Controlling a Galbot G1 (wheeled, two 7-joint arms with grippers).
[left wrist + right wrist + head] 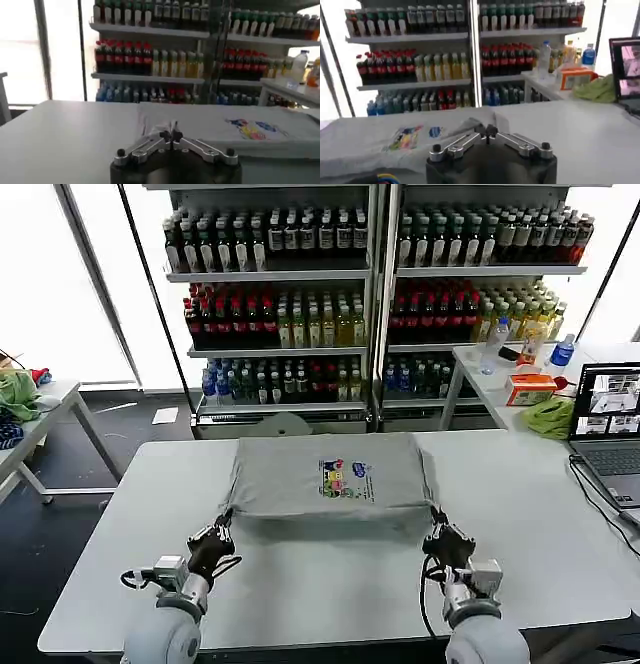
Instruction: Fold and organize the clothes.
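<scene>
One light grey shirt [300,484] lies folded into a wide rectangle across the middle of the white table [330,584], its multicoloured chest print [345,477] facing up. My left gripper [224,519] is at the shirt's near left corner, shut on the cloth there; in the left wrist view the gripper [171,134] pinches a raised tuft of the shirt [225,125]. My right gripper [437,521] is at the near right corner. In the right wrist view that gripper [486,131] is shut on a lifted fold of the shirt [380,145].
An open laptop [610,424] sits at the table's right edge with a cable beside it. A bright green cloth [550,416] and an orange box [530,389] lie behind on a side table. Bottle shelves [370,304] stand beyond. Another table [40,424] is at far left.
</scene>
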